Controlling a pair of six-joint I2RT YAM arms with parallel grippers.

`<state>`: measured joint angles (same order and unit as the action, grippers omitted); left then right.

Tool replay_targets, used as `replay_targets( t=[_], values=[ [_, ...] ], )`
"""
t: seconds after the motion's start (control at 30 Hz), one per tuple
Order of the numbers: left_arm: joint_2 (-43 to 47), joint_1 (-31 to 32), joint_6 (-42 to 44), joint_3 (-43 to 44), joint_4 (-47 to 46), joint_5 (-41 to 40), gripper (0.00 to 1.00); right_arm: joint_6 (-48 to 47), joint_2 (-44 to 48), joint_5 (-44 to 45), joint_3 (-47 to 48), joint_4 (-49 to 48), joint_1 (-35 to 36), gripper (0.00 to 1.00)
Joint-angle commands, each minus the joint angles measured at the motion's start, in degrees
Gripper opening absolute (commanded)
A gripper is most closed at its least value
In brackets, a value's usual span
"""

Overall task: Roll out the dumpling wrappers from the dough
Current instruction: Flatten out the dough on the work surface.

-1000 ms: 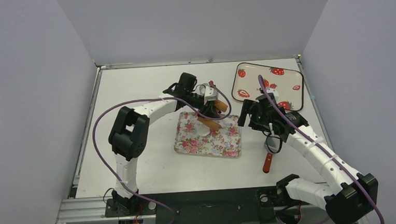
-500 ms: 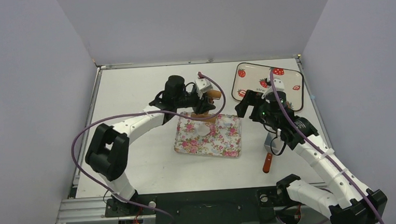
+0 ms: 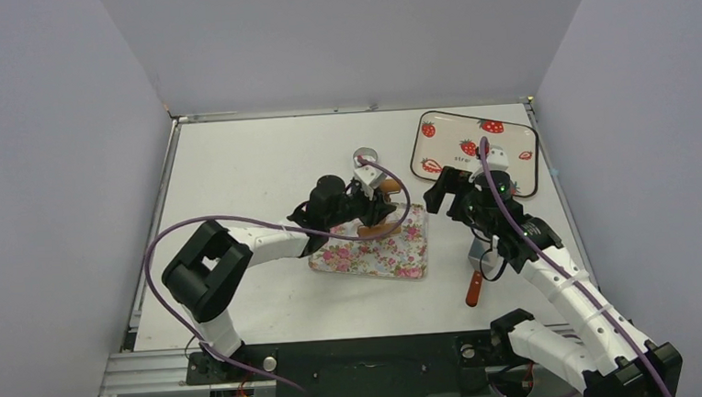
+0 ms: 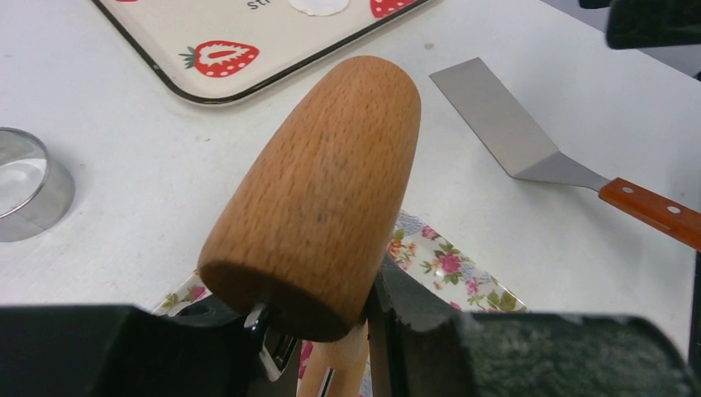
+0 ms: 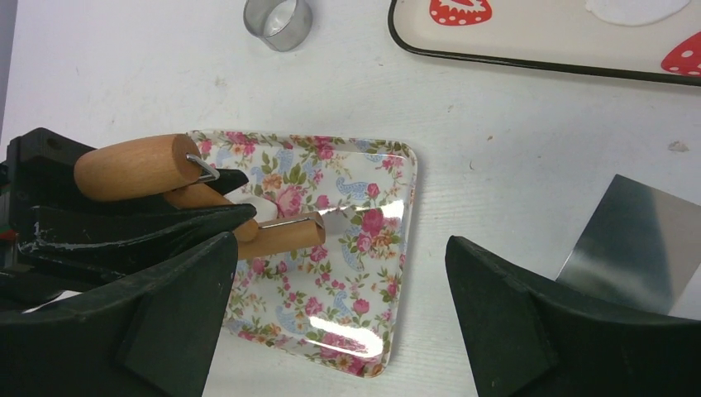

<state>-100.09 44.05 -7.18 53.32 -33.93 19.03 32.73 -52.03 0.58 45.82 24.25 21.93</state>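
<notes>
The left gripper (image 3: 367, 207) has its fingers (image 4: 496, 356) clamped on the wooden roller (image 4: 322, 190), holding it tilted over the floral tray (image 5: 411, 215), where a small whitish patch of dough (image 5: 261, 203) shows, mostly hidden beneath it. The right gripper (image 5: 343, 256) hangs with fingers spread wide and empty above the desk (image 5: 496, 124), between that tray and the spatula (image 5: 636, 240). One dumpling wrapper (image 5: 636, 8) lies on the strawberry tray (image 5: 529, 41), cut off at the frame's edge.

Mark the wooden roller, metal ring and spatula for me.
wooden roller (image 4: 322, 190), left wrist view, barrel side.
metal ring (image 5: 279, 38), right wrist view, near wall.
spatula (image 4: 498, 122), left wrist view, blade centre.
</notes>
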Motion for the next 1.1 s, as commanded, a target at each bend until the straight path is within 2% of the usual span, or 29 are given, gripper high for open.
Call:
replay_targets(
  t=[0.0, 0.13, 0.4, 0.53, 0.63, 0.8, 1.07],
  values=[
    [1.0, -0.6, 2.1, 1.5, -10.0, -4.9, 0.00, -1.1, -0.4, -1.3, -0.1, -2.0, -0.9, 0.92],
    [2.9, -1.0, 3.0, 1.3, -9.3, -7.9, 0.00, -1.7, -1.3, -2.0, 0.5, -1.5, -1.7, 0.92],
    [3.6, -0.4, -2.2, -5.0, -7.8, -10.1, 0.00, -1.8, -2.5, -3.2, 0.8, -1.0, -2.6, 0.91],
    [2.5, -1.1, 1.1, -6.5, -8.6, -10.8, 0.00, -1.3, -2.2, -3.8, 0.4, -1.0, -2.7, 0.91],
    [1.2, -1.6, 1.6, -5.1, -8.0, -8.1, 0.00, -1.0, -2.1, -4.0, 0.3, -0.8, -3.0, 0.91],
    [1.7, 1.1, -1.2, -6.9, -7.5, -7.5, 0.00, -1.1, -2.2, -4.4, 0.4, -0.7, -3.6, 0.91],
    [3.3, 3.6, -4.1, -12.3, -4.3, -12.2, 0.00, -1.9, -2.4, -4.9, 1.1, 0.2, -4.6, 0.91]
  ],
)
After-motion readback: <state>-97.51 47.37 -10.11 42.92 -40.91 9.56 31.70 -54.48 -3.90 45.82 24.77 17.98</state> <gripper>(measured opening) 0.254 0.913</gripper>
